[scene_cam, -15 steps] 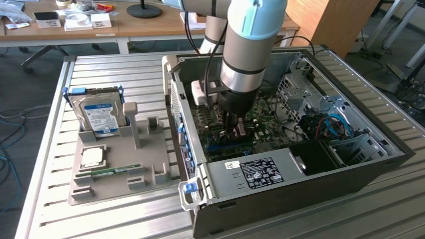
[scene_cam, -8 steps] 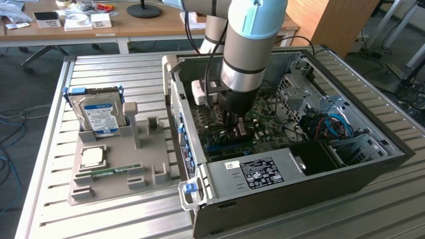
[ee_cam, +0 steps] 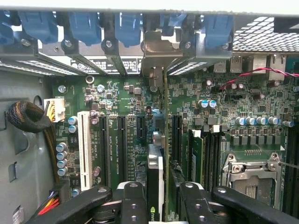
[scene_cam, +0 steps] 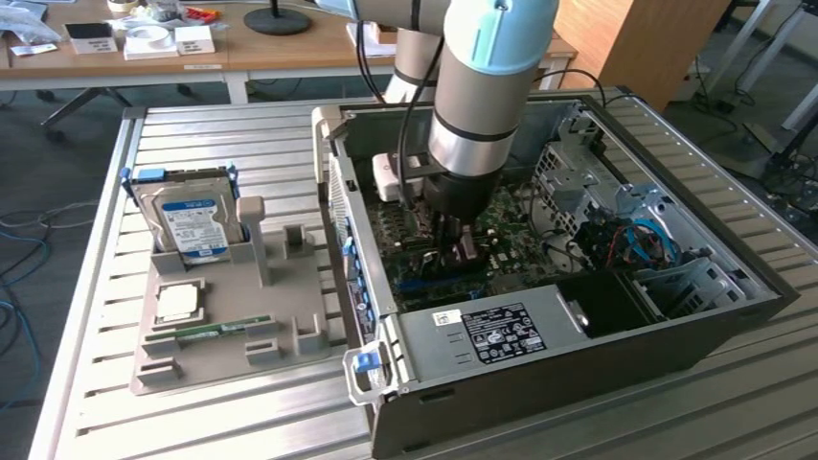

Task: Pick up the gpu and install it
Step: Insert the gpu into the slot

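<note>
A: Where's the gpu [ee_cam: 158, 177]?

B: Inside the case [scene_cam: 715, 316], standing edge-on over the board [ee_cam: 126, 140]. In the wrist view the hand [ee_cam: 159, 205] has its fingers [ee_cam: 133, 205] part open around the card. The bracket [ee_cam: 156, 51] sits up at the rear slot openings, among the blue clips [ee_cam: 126, 25].

A: So is it installed?

B: Partly, I'd judge. The pick-up is done: the card is off the tray [scene_cam: 217, 316] and lined up along a slot next to the black ones [ee_cam: 120, 140]. Whether its edge is fully seated I can't tell, as the hand hides the lower part.

A: And outside the case?

B: On the exterior view's left, the tray on the slatted surface [scene_cam: 115, 412] has the hard drive [scene_cam: 190, 220] upright, a chip [scene_cam: 176, 303] lying flat and a green stick [scene_cam: 211, 331] near it. The arm [scene_cam: 492, 86] reaches straight down into the case.

A: What's left, then?

B: Confirming the seat and moving the hand away, as far as I can judge.
</note>
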Action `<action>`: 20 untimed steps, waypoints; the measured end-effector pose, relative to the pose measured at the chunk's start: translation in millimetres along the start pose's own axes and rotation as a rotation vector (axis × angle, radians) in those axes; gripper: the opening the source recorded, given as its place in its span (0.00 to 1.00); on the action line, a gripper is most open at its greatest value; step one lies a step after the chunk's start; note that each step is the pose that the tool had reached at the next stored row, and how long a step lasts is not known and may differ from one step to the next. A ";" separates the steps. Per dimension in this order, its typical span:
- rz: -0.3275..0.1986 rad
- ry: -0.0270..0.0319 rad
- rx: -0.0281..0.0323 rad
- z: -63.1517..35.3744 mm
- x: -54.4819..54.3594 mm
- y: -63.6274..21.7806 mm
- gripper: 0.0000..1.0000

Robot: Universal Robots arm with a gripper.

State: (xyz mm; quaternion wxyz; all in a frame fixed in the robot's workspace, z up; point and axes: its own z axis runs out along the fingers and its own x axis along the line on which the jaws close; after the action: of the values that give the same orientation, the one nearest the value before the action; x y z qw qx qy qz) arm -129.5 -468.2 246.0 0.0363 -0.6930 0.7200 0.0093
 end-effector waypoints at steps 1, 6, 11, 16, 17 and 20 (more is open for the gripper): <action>0.000 -0.0002 0.0001 -1.0 -0.1 -0.1 0.34; 0.002 -0.0003 0.0004 -4.5 -0.3 -0.2 0.34; 0.018 0.0006 0.0012 -4.7 -0.3 -0.3 0.34; 0.025 0.0009 0.0017 -4.6 -0.6 -0.2 0.34; 0.027 0.0010 0.0018 -4.6 -0.8 -0.2 0.34; 0.030 0.0009 0.0021 -4.6 -1.3 -0.2 0.34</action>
State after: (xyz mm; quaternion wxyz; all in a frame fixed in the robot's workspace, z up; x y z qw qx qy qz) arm -129.4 -467.2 250.6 0.0365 -0.6820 0.7304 0.0088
